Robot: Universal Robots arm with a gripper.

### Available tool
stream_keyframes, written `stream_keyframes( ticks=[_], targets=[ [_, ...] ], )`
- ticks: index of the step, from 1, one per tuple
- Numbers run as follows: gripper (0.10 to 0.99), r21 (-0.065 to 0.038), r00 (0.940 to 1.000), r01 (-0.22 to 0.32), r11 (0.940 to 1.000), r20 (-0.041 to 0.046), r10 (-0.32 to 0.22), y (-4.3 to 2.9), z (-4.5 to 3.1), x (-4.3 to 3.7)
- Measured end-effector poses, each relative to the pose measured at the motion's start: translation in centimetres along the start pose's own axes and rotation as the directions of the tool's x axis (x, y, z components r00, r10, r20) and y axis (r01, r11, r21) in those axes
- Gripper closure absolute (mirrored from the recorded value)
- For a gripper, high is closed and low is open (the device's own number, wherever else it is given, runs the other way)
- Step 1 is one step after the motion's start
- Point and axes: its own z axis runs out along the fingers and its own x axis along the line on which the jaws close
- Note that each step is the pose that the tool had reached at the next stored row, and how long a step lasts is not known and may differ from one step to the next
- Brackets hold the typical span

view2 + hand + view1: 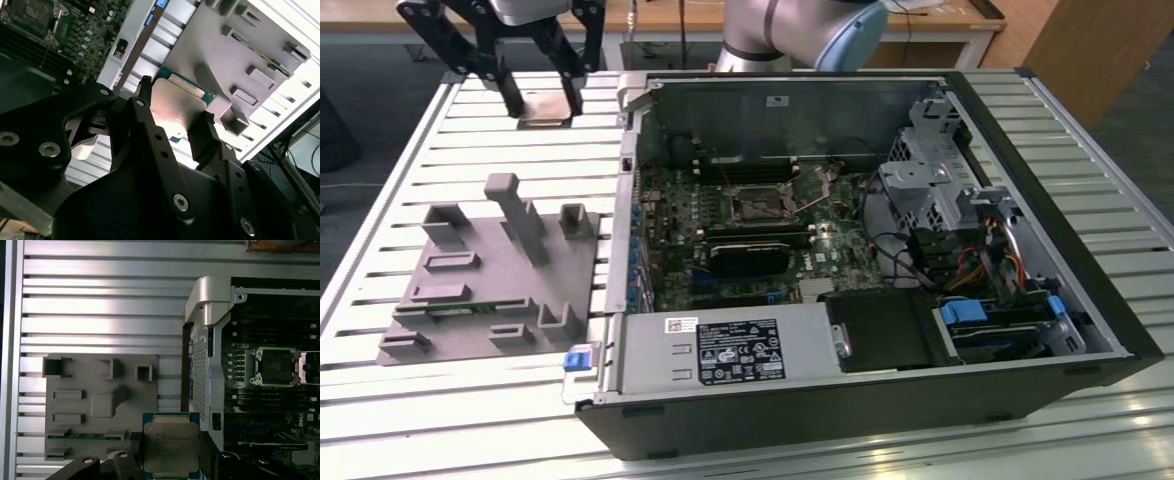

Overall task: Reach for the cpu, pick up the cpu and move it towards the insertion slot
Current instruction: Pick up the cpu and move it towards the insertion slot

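The cpu (171,446), a flat square chip with a shiny metal top and a green rim, hangs in the air between the black fingers of my gripper (171,452), which is shut on it. In the exterior view the gripper (543,100) holds the cpu (547,108) above the slatted table at the far left, beside the open computer case. The second wrist view has the cpu (177,102) clamped by its two opposite edges. The insertion slot (758,205), a square black socket with a metal frame, lies on the motherboard, also seen in the first wrist view (275,365).
A grey plastic fixture (494,270) with raised blocks and recesses lies on the aluminium table (400,190), and a thin green memory strip (85,436) sits in it. The black case (854,420) holds a power supply (720,355), drive cages (934,190) and cables.
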Motion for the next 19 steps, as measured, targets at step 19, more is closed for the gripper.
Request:
stream_keyframes(
  ticks=[19],
  targets=[
    [0.549, 0.000, 1.0000, 0.000, 1.0000, 0.0001, 0.000, 0.12, 0.06, -6.45]
  ],
)
